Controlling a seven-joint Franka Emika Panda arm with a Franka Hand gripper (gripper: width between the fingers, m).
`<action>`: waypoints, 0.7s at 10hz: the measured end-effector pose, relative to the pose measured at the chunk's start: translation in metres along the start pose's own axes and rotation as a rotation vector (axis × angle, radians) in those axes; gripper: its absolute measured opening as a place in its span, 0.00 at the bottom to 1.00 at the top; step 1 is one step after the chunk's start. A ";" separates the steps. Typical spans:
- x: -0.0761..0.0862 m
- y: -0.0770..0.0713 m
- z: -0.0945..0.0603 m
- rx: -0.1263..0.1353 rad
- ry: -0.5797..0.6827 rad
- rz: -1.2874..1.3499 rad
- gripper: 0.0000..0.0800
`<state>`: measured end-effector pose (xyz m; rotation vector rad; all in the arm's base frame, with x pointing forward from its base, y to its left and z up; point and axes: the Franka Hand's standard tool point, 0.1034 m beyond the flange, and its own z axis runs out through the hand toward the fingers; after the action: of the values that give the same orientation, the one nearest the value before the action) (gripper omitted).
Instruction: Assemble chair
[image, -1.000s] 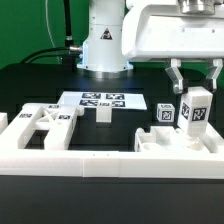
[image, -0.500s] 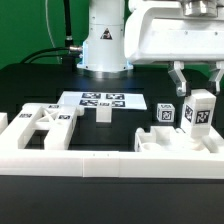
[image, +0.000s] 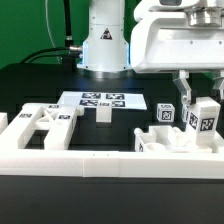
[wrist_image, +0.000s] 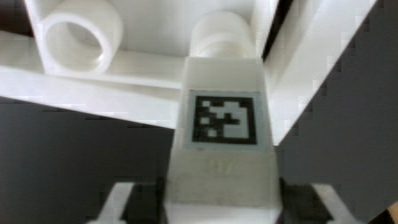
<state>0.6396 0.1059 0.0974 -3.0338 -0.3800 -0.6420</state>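
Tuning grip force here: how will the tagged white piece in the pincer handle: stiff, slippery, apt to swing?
The tagged piece looks like solid blocky plastic, so probably stiff. Its smooth faces may slip a little. The pincer holds it by one end, so it might pivot if bumped.

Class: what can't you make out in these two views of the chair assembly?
- Exterior view: lower end of the held chair part, hidden behind white parts in front.
- Exterior view: tag patterns on the marker board, too small.
- Wrist view: gripper fingertips, cut off by the picture's edge and blurred.
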 end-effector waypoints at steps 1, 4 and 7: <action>-0.001 0.000 0.000 -0.002 0.018 0.000 0.36; -0.001 0.000 0.000 -0.003 0.026 0.000 0.60; 0.001 0.004 -0.005 -0.006 0.025 0.000 0.80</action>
<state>0.6396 0.1018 0.1023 -3.0282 -0.3782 -0.6815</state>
